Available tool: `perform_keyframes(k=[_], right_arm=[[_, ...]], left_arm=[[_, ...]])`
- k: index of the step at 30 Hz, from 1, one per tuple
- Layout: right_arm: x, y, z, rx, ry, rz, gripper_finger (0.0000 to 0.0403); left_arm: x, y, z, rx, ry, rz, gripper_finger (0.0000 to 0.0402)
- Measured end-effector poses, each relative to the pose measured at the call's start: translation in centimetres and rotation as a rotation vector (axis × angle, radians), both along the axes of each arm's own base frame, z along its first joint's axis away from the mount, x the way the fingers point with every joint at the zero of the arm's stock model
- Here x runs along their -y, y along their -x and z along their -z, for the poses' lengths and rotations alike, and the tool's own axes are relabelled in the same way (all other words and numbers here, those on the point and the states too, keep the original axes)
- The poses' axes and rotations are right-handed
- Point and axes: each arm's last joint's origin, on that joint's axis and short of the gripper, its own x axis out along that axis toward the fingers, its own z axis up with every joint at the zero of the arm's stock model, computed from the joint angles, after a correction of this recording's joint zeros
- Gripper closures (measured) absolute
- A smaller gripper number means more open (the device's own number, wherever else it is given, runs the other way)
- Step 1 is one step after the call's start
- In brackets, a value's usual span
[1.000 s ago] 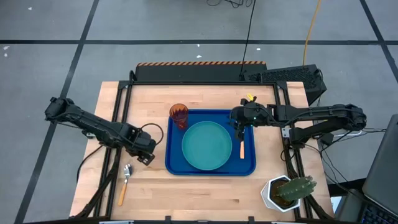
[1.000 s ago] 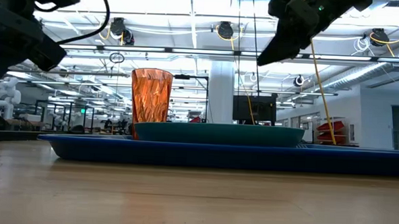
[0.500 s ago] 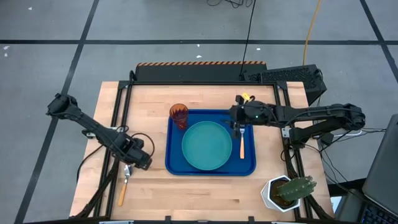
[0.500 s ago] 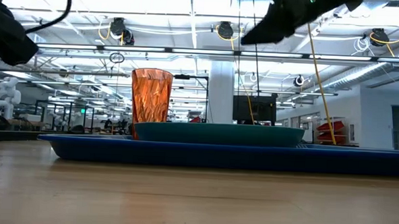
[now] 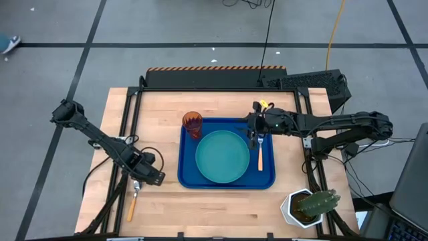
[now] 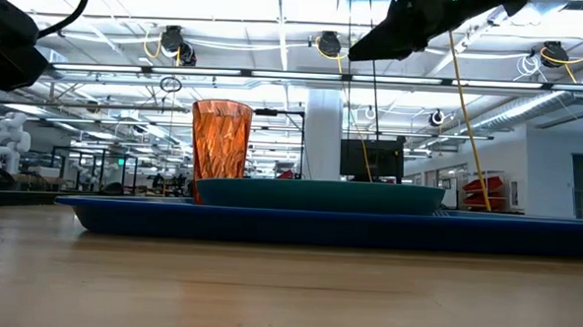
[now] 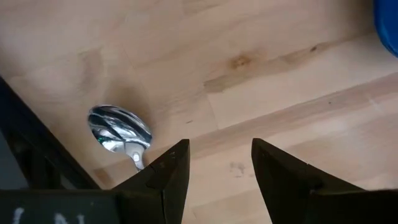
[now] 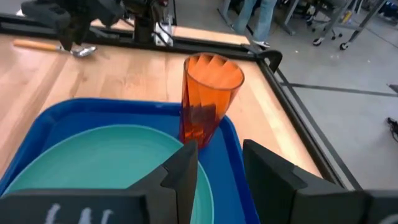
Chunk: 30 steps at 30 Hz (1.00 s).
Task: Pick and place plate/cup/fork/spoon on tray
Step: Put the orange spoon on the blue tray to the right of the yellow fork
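Observation:
The blue tray holds the teal plate, the amber cup upright in its far left corner, and the orange-handled fork lying flat along its right side. The orange-handled spoon lies flat on the table left of the tray; its bowl shows in the left wrist view. My left gripper is open and empty just above the table, beside the spoon's bowl. My right gripper is open and empty, raised over the tray's far right corner, beyond the fork's tines.
A white pot with a cactus stands at the table's near right corner. Bare wood lies along the near edge and to the left of the tray. Black frame rails run along the table's left and right sides.
My left gripper has gone toward the table's near edge and over to the spoon's bowl. My right gripper has drawn back a little toward the far edge and risen, away from the fork, which lies on the tray.

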Motion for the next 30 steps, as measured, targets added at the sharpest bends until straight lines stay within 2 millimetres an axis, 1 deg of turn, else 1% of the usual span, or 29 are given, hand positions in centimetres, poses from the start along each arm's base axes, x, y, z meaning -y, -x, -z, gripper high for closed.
perform_keyframes(k=[5,10,13,19,24,30], right_arm=[[0.0,0.0,0.0,-0.002,-0.01,0.004,0.0282],[0.0,-0.2,-0.4,0.045,0.002,0.0,0.0282],[0.0,-0.3,-0.7,0.076,0.005,-0.001,0.0282],[0.0,-0.3,-0.7,0.069,0.029,-0.01,0.0282],[0.0,-0.3,-0.7,0.068,0.032,-0.011,0.0282],[0.0,-0.3,-0.7,0.067,0.038,-0.014,0.0282]], left_arm=[[0.4,-0.3,-0.1,0.039,0.034,0.007,0.0227],[0.9,-0.7,-0.4,0.042,0.139,0.004,0.0227],[1.1,-0.6,-0.4,0.03,0.152,-0.012,0.0227],[1.8,0.0,-0.3,-0.012,0.156,-0.051,0.0227],[2.4,0.9,0.4,-0.111,0.098,-0.06,0.0227],[4.1,0.6,1.7,-0.141,0.101,-0.056,0.0227]])
